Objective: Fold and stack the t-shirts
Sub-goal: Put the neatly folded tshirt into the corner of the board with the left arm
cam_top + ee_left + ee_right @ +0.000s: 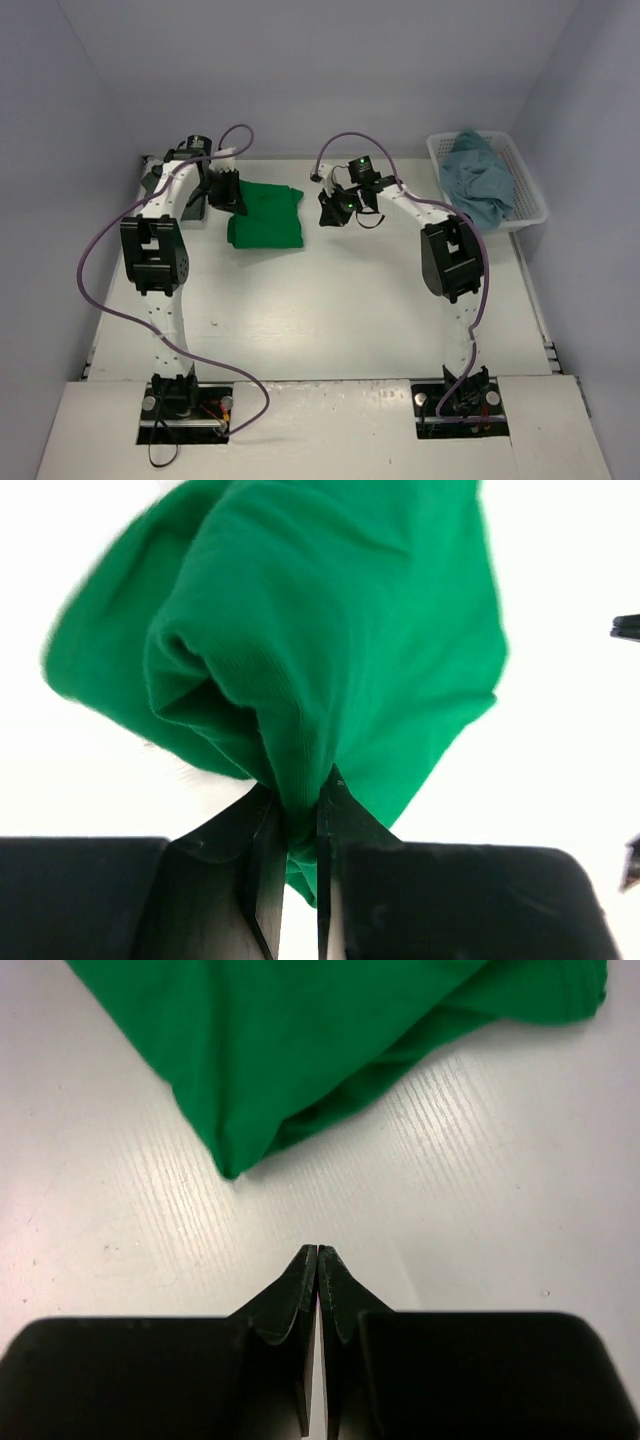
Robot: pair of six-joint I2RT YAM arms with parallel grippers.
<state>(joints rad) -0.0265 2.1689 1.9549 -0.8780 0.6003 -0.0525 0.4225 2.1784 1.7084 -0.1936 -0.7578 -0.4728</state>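
Note:
A bright green t-shirt (268, 215) lies folded at the back middle of the table. My left gripper (226, 192) is shut on its left edge, and the cloth (330, 630) bunches up between the black fingers (262, 830) in the left wrist view. To the right of the shirt my right gripper (335, 207) hangs shut and empty over the bare table. In its wrist view its closed tips (317, 1253) are just short of a corner of the green t-shirt (300, 1040). A dusty light blue t-shirt (480, 178) lies crumpled in the basket.
The white slatted plastic basket (530, 190) stands at the back right corner, against the right wall. Purple cables loop from both arms. Grey walls close the table on three sides.

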